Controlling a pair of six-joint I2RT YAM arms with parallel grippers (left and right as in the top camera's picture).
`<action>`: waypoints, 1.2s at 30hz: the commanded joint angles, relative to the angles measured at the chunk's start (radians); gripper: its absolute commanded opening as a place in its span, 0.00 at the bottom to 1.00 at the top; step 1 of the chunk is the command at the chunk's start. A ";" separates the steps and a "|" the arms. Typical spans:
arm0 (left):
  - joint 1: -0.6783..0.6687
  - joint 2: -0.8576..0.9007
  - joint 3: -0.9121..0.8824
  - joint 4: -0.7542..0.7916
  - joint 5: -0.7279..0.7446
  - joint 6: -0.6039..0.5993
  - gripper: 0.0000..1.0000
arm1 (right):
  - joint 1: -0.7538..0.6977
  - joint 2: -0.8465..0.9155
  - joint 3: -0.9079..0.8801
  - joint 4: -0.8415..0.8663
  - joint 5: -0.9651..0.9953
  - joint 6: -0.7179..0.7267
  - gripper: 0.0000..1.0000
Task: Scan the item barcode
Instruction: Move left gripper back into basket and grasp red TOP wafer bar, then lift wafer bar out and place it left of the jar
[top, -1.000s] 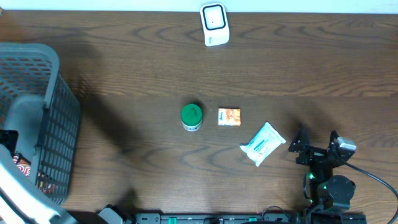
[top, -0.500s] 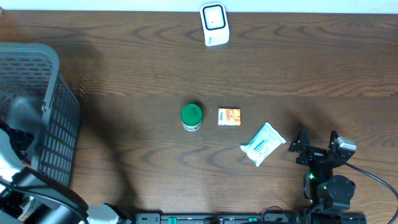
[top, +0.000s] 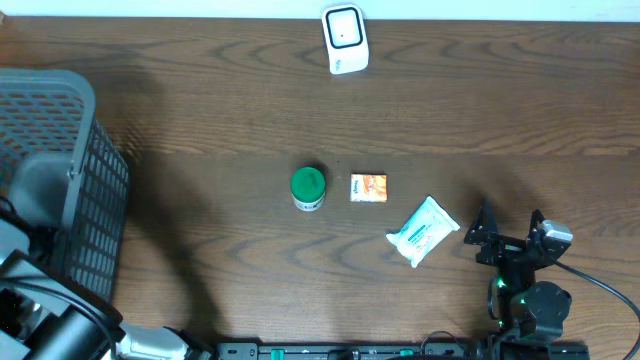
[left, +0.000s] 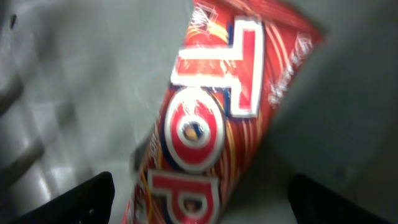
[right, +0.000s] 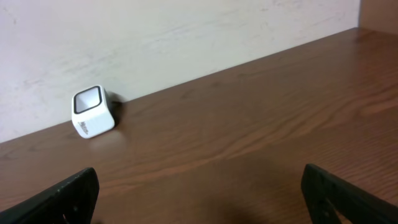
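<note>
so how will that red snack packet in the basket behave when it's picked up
Probably floppy: the red snack packet looks like thin printed film. Its glossy sheen suggests it may slip in a grip. It seems flat and likely light, so unlikely to roll.

The red packet (left: 211, 124) has big white letters T, O and P on it; its smaller writing is too blurry.

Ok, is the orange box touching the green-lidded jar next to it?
Apart. The overhead view shows a plain strip of wooden table between the green-lidded jar and the orange box, which lie side by side.
</note>
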 joint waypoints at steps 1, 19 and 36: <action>0.047 0.018 -0.080 0.042 0.096 0.006 0.91 | 0.005 -0.003 -0.002 -0.004 0.002 0.003 0.99; 0.068 -0.014 -0.123 0.071 0.401 0.005 0.28 | 0.005 -0.003 -0.002 -0.004 0.001 0.003 0.99; 0.031 -0.555 0.380 -0.101 0.691 -0.277 0.23 | 0.005 -0.003 -0.002 -0.004 0.002 0.003 0.99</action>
